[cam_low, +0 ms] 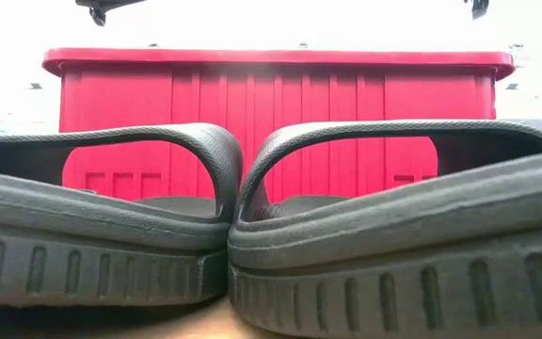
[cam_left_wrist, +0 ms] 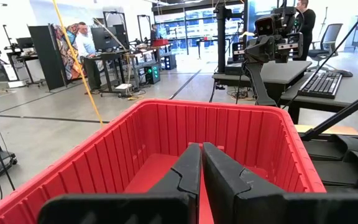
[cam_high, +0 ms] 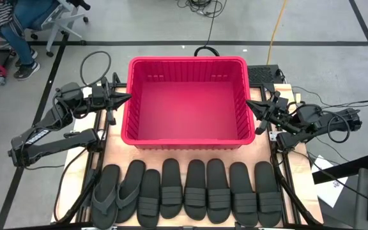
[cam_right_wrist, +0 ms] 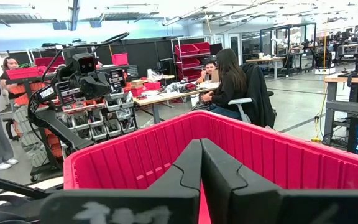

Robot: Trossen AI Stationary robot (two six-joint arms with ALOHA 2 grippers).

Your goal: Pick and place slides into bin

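Bin (cam_high: pixel 187 102) sits centre-table toward 12 o'clock, red, nothing visible inside. Its 6 o'clock wall runs close above the slides' heels, with a thin strip of bare table (cam_high: pixel 117 156) between.

Slides (cam_high: pixel 190 190): eight, one row along the table's 6 o'clock edge, side by side and mostly touching. The two at the 9 o'clock end are thong-style (cam_high: pixel 117 191); the other six have wide straps. The row spans about the bin's width and a bit past it on both ends. Toes reach the table's near edge, so little margin there. In the low view two strapped slides (cam_low: pixel 233 235) press together, bin wall right behind them.

Left gripper (cam_high: pixel 125 99) hangs just off the bin's 9 o'clock wall, near the rim, tips pointing at the bin, jaws closed on nothing. Right gripper (cam_high: pixel 251 107) mirrors it at the 3 o'clock wall, jaws closed, empty. Both are well apart from the slides.

Open room: above the bin and the strip over the slides are clear of arms. Table sides at 9 and 3 are taken by arm bases and cables.

Background: people at desks beyond the table.
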